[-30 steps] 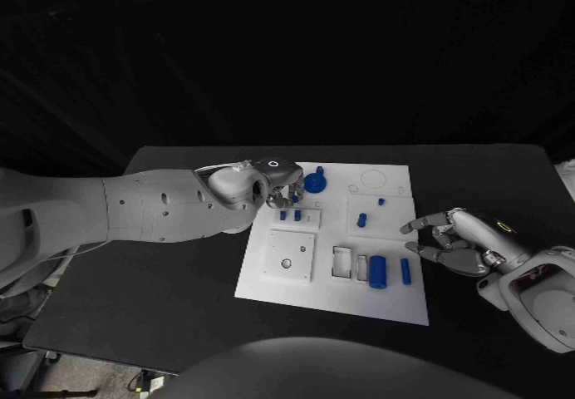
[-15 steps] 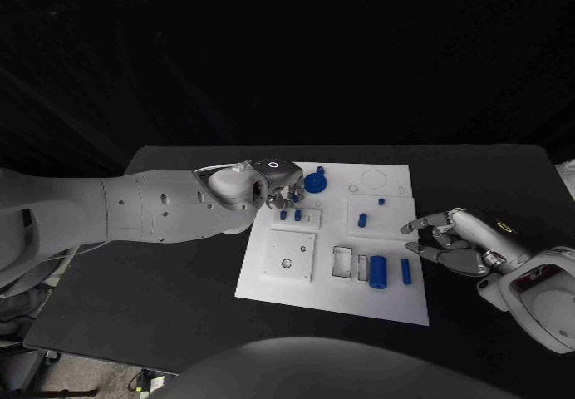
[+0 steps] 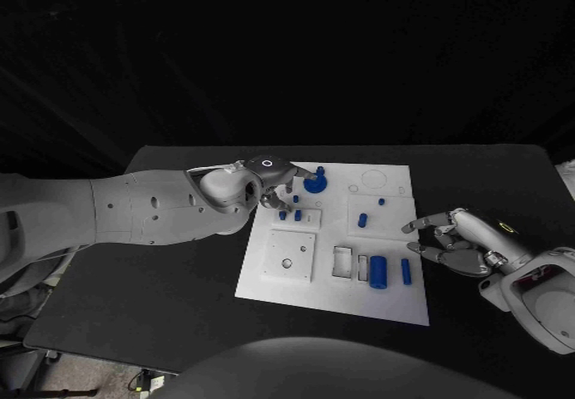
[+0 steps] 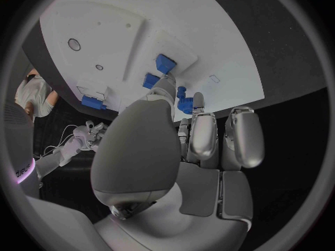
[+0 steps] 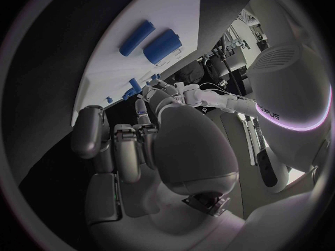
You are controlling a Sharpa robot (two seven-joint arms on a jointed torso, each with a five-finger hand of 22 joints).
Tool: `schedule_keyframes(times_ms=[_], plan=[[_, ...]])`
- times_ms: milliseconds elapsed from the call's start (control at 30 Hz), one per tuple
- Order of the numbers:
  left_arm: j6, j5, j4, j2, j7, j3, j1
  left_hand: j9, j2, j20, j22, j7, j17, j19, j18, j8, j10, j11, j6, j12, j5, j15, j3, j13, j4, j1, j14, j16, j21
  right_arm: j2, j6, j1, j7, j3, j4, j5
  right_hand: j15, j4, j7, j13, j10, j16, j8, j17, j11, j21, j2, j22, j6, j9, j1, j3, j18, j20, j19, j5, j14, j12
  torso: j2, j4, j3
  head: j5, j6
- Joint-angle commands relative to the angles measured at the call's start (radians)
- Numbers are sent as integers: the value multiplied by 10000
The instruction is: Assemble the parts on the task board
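Observation:
The white task board [image 3: 347,299] lies mid-table. My left hand [image 3: 278,179] hovers over its far left corner, and its fingers reach toward a blue round part [image 3: 315,184]; whether they touch it I cannot tell. In the left wrist view that blue round part [image 4: 183,96] sits just off the fingertips [image 4: 199,101], beyond two small blue pegs [image 4: 164,64]. These pegs [image 3: 290,214] stand in a raised block. My right hand [image 3: 459,243] rests at the board's right edge, fingers loosely apart and holding nothing. A large blue cylinder [image 3: 379,272] and a thinner blue cylinder [image 3: 405,271] lie near it.
Two more blue pegs [image 3: 362,220] [image 3: 381,201] stand in the board's right half. A square block with a hole [image 3: 289,253] and two rectangular slots [image 3: 343,262] sit toward the near side. Black table [image 3: 156,283] surrounds the board.
My left hand has opened a little, and a finger now stretches toward the blue round part. The right hand has barely moved.

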Motion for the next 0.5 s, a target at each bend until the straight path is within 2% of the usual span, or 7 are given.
schedule_keyframes(times_ms=[33, 167, 233, 267, 300, 433, 500], plan=[[-794, -869, 161, -169, -467, 12, 25, -2, 50, 115, 1882, -77, -41, 1, 161, -61, -171, 66, -200, -67, 113, 73, -354, -20, 13, -297, -3, -9, -81, -21, 17, -7, -30, -1, -8, -23, -61, -47, -10, 1492, 293, 56, -47, 2629, -29, -49, -17, 1548, -86, 10, 18, -38, -95, 17, -91, -71, 1059, -62, -5, 2, -7, 12, 0], [-1227, -822, 357, -427, -522, 61, 165, 45, 115, 140, 1888, -3, -18, 18, 157, 4, -315, 111, 173, -103, 157, 98, -443, -16, 3, -427, 16, 16, -64, -48, -4, 2, -51, 0, -6, -23, -61, -47, -10, 1492, 293, 56, -47, 2629, -29, -49, -17, 1548, -86, 10, 18, -38, -95, 17, -91, -71, 1059, -62, -4, 3, -10, 17, 0], [-1529, -728, 482, -591, -544, 86, 345, 110, 218, 159, 1881, 66, -59, 13, 162, 113, -560, 137, 781, -184, 153, 117, -503, -36, -1, -567, 13, -10, -98, -62, -20, 20, -72, 1, -5, -23, -61, -47, -10, 1492, 293, 56, -47, 2629, -29, -49, -17, 1548, -86, 10, 18, -38, -95, 17, -91, -71, 1059, -62, -5, 1, -9, 44, 0], [-1699, -661, 543, -679, -553, 95, 459, 128, 270, 170, 1865, 99, -149, -11, 176, 148, -815, 179, 1034, -264, 157, 150, -551, -68, 6, -665, -17, -81, -165, -67, -34, 35, -85, 1, -8, -23, -61, -46, -11, 1453, 267, 56, -47, 2629, -29, -66, -17, 1543, -85, 12, 17, -38, -91, 16, -101, -77, 1059, -92, -7, 1, -12, 55, 0], [-1890, -571, 598, -764, -564, 101, 588, 188, 356, 192, 1855, 149, -189, -26, 179, 258, -1005, 199, 1595, -317, 196, 157, -524, -97, -16, -686, -33, -115, -207, -68, -49, 56, -102, 1, -16, -22, -61, -46, -11, 1453, 267, 56, -47, 2629, -29, -66, -17, 1543, -85, 12, 17, -38, -91, 16, -101, -77, 1059, -92, -8, -1, -11, 60, 0], [-2871, 113, 693, -1031, -440, 109, 1153, 289, 654, 228, 1848, 388, -190, -38, 187, 490, -1315, 244, 2900, -286, 230, 185, -192, -139, -28, -772, -32, -116, -261, -36, -57, 159, -183, 2, -93, -14, -62, -42, -15, 1300, 161, 56, -40, 2629, -30, -117, -7, 1529, -74, 23, 16, -34, -80, 14, -132, -85, 1059, -212, -26, 6, -20, 121, 0], [-3458, 591, 678, -1101, -287, 78, 1415, 320, 848, 232, 1862, 688, -136, -16, 177, 627, -1416, 246, 3447, -187, 143, 174, 254, -175, -17, -689, -7, -69, -225, 5, -44, 200, -219, 2, -145, -12, -63, -43, -17, 1264, 135, 56, -37, 2629, -32, -141, 0, 1521, -67, 29, 20, -30, -75, 13, -147, -85, 1059, -242, -40, 7, -19, 168, 0]])
